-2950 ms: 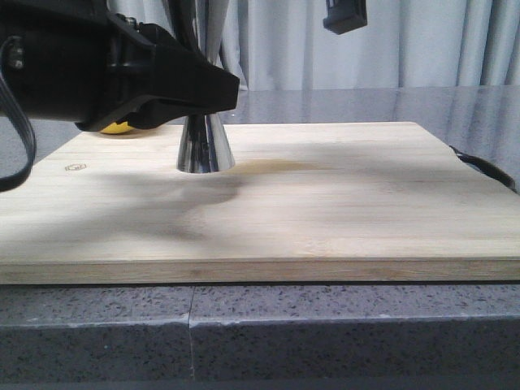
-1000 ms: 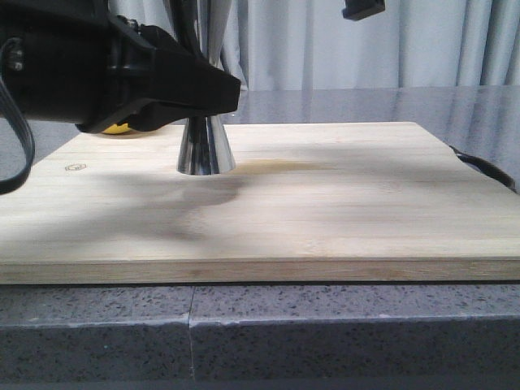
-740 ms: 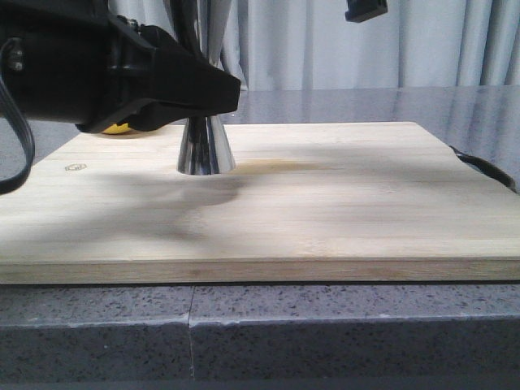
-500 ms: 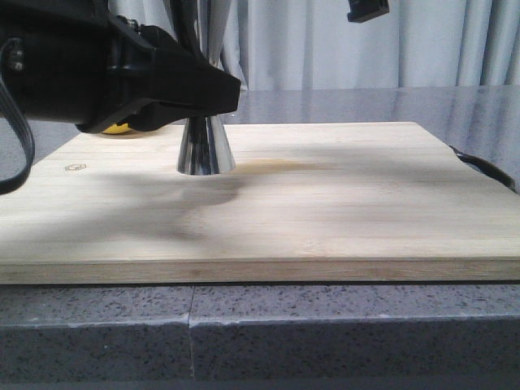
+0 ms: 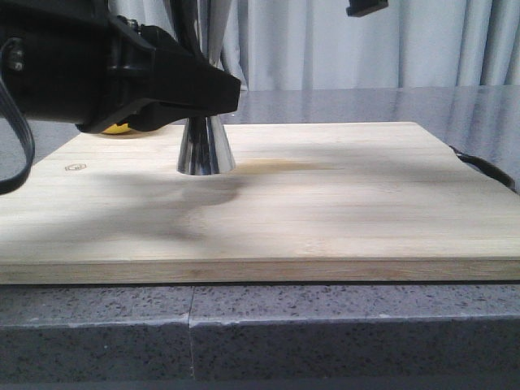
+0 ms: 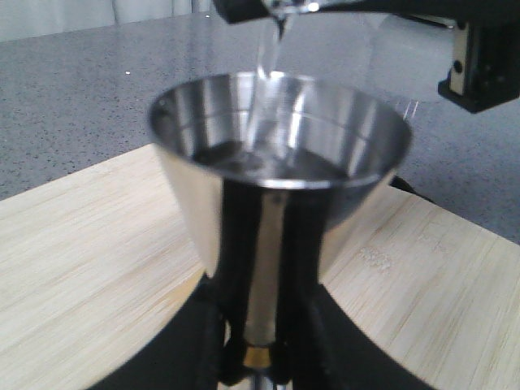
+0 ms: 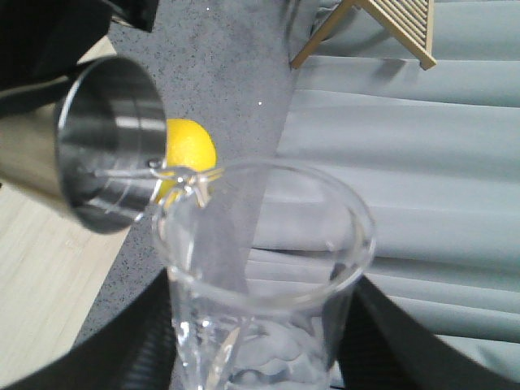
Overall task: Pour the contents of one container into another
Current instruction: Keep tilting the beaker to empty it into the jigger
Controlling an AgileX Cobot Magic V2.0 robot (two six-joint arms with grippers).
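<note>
The steel jigger [image 6: 276,154] is held above the wooden board [image 5: 341,203], and my left gripper [image 6: 260,325] is shut on its narrow waist at the gold band. In the front view only its flared base [image 5: 205,148] shows below my left arm. The clear glass beaker [image 7: 268,268] is tilted in my right gripper [image 7: 260,353], which is shut on its body. Its spout [image 7: 175,175] sits over the jigger's rim [image 7: 106,138]. A thin stream of clear liquid [image 6: 268,61] falls into the jigger's cup, which holds some liquid. The front view shows only a corner of the right gripper [image 5: 367,8].
A yellow lemon [image 7: 188,150] lies on the grey counter behind the jigger, and it also peeks out under my left arm as a yellow lemon [image 5: 119,127]. A black object [image 5: 479,166] lies at the board's right edge. Curtains hang behind.
The right gripper has crept up and to the right at the top of the front view. The left arm and jigger have stayed still.
</note>
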